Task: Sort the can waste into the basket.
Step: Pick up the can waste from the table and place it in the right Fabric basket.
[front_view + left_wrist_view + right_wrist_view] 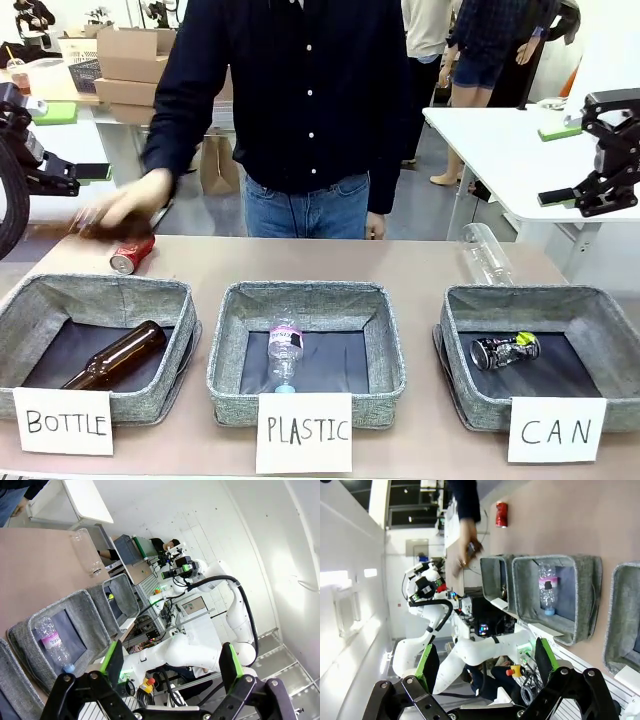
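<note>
Dark can (pixel 505 349) sits in the CAN basket (pixel 530 300), red can (pixel 131 256) waits near the table's (pixel 400 262) far-left corner, left gripper (pixel 171 654) and right gripper (pixel 485 652) spread, empty.

- Table (pixel 400 262): tan top.
- Left bin (pixel 40 300): grey fabric, at the near left corner. "BOTTLE" card (pixel 63 421) stands at its front.
- Brown bottle (pixel 120 355): glass, lying slantwise in the left bin, neck toward the near left.
- Middle bin (pixel 310 296): grey fabric, at the middle of the near edge. "PLASTIC" card (pixel 304 432) stands at its front.
- Small bottle (pixel 285 350): clear, pink label, lying in the middle bin, blue cap toward the near edge.
- Large bottle (pixel 485 255): clear, lying on the table toward the far right corner.
- Person (pixel 300 100): dark shirt, jeans, at the far edge.
- Behind: cardboard boxes (pixel 135 65), paper bag (pixel 218 165), white table (pixel 500 150).
</note>
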Motion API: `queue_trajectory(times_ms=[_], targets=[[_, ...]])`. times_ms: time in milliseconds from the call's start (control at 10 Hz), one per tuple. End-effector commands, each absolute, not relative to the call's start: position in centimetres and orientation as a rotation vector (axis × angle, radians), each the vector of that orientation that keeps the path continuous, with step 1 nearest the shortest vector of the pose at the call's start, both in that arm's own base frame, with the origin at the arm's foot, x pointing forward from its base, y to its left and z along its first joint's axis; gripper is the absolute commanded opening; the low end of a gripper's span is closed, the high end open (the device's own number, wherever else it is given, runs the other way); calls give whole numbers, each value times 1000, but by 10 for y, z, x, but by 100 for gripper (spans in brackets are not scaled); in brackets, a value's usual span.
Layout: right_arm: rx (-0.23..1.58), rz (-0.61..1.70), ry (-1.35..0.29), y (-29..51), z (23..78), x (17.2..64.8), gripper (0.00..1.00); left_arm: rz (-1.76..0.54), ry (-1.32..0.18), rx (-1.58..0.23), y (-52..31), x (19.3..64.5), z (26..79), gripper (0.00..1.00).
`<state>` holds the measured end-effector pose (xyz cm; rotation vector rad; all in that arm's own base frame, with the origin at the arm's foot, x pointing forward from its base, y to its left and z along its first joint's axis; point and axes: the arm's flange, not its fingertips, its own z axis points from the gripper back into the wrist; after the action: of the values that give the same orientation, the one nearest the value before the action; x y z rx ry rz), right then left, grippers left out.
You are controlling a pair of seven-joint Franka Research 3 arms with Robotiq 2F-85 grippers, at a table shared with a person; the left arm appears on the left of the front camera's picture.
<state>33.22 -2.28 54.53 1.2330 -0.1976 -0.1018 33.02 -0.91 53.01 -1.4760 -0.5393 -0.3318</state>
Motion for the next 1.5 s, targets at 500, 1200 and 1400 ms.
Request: queue_trajectory(times_ms=[500,1200,1400], targets=[[1224,-86,-198,-25,549,332,100,-345,-560,-1496,-10,331,531,100],[1224,-86,-198,-25,549,332,100,-332,-539,-1476,-9,330,530,100],[1224,-86,-198,-25,549,332,100,-283,-560,-1296,-9,340,536,100]])
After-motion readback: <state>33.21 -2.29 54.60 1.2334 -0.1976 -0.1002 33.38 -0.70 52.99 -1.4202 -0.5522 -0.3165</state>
